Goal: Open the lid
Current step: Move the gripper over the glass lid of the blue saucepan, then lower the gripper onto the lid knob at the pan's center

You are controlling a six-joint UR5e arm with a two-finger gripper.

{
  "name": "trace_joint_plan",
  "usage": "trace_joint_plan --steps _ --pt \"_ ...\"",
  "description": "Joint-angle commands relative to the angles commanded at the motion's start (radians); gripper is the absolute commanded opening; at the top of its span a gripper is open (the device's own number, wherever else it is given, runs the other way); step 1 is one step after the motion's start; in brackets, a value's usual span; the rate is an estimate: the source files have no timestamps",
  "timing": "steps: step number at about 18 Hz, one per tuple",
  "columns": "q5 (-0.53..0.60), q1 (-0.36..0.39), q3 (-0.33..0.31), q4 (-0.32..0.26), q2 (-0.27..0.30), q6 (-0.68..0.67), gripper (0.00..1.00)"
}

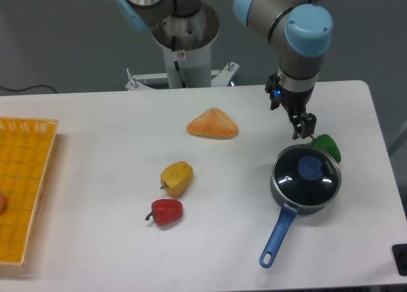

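Our gripper point(304, 125) hangs above the table at about eleven o'clock from the pan, its fingers pointing down; from this angle we cannot tell whether they are spread or pressed together, and nothing seems to be held between them.

We judge the task barely begun. Going left to right: a yellow basket point(25, 190) sits at the table's left edge, at nine o'clock from centre; a red pepper point(166, 211) and a yellow pepper point(177, 178) lie near centre; an orange triangular piece point(212, 124) lies at one o'clock from them. Further right, the lid point(306, 173) lies flat on the pan point(304, 203), its blue knob point(310, 167) at its centre, so it is not yet off. A green pepper point(327, 146) sits just beside the pan at one o'clock.

What is left, as we see it: bring the gripper over the knob, lower, close on it, and lift the lid clear.

We can read no brand or writing; a small red-marked sticker on the arm's base point(180, 53) is too small to make out.
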Motion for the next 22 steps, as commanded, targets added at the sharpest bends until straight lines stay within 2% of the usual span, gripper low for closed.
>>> trace_joint_plan --steps 1,4,6,8,13,19,22 --pt "0.002 0.0 0.001 0.005 -0.003 0.008 1.0" --pt "0.011 -0.006 0.015 0.072 -0.009 -0.002 1.0" --pt "0.031 -0.006 0.035 0.078 -0.029 -0.002 1.0" --pt "0.095 -0.006 0.05 0.075 -0.043 0.0 1.0" --pt "0.146 -0.003 0.11 0.061 -0.106 0.009 1.0" --pt "0.123 0.005 0.138 0.063 -0.164 -0.072 1.0" --pt "0.051 0.0 0.162 0.066 -0.199 -0.087 1.0"
